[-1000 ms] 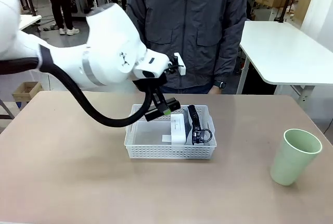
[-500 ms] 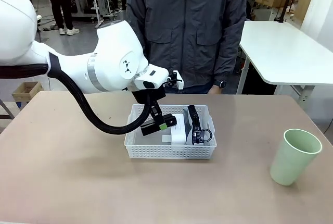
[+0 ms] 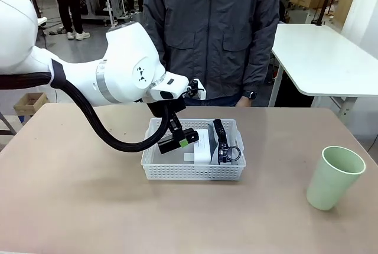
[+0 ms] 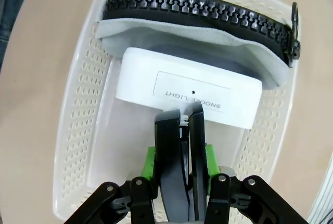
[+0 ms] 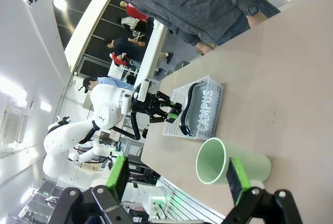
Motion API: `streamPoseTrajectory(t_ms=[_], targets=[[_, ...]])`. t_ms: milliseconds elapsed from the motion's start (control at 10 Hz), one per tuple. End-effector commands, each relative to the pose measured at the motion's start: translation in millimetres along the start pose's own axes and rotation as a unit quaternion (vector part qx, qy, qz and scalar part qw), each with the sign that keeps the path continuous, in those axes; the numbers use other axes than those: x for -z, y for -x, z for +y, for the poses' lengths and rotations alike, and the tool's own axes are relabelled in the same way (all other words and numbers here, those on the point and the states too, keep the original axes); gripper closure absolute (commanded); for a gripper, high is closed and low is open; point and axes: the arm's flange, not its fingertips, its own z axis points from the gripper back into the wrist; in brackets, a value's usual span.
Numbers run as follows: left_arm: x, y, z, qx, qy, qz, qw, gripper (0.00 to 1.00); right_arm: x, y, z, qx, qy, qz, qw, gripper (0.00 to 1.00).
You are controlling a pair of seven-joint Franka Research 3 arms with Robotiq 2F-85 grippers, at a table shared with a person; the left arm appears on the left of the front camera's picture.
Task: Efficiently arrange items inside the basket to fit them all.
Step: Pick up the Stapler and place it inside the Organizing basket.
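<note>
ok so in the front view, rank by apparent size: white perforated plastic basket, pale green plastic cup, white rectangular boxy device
1. white perforated plastic basket
2. pale green plastic cup, though it stands nearer the camera
3. white rectangular boxy device, partly hidden inside the basket

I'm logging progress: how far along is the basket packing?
Done: the grey pouch and white device sit inside the basket. In hand: the left gripper holds the black stapler over the basket's free side. Left: the green cup stands on the table, before the open right gripper.
</note>
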Motion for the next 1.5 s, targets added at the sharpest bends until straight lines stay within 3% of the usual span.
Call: streamPoseTrajectory(t_ms=[0, 100, 200, 300, 1100, 1200, 1400], targets=[[-2.2, 8.5, 2.1, -0.014, 0.005, -0.003, 1.000, 0.58, 0.3, -2.6, 0.9, -0.014, -0.011, -0.008, 1.000, 0.00], [-2.0, 9.5, 3.2, -0.015, 0.005, -0.004, 1.000, 0.58, 0.3, -2.6, 0.9, -0.014, -0.011, -0.008, 1.000, 0.00], [-1.7, 8.9, 3.7, -0.012, 0.006, -0.008, 1.000, 0.51, 0.3, -2.6, 0.9, -0.014, -0.011, -0.008, 1.000, 0.00], [-1.1, 8.8, 3.6, -0.004, 0.005, -0.003, 1.000, 0.02, 0.3, -2.6, 0.9, -0.014, -0.011, -0.008, 1.000, 0.00], [-10.7, 11.4, 4.4, -0.010, -0.002, -0.001, 1.000, 0.00, 0.3, -2.6, 0.9, -0.014, -0.011, -0.008, 1.000, 0.00], [-29.3, 17.1, 3.2, -0.026, -0.014, 0.000, 1.000, 0.00, 0.3, -2.6, 0.9, -0.014, -0.011, -0.008, 1.000, 0.00], [-98.3, 54.5, -10.3, -0.062, -0.023, -0.062, 0.996, 0.00, 0.3, -2.6, 0.9, -0.014, -0.011, -0.008, 1.000, 0.00]])
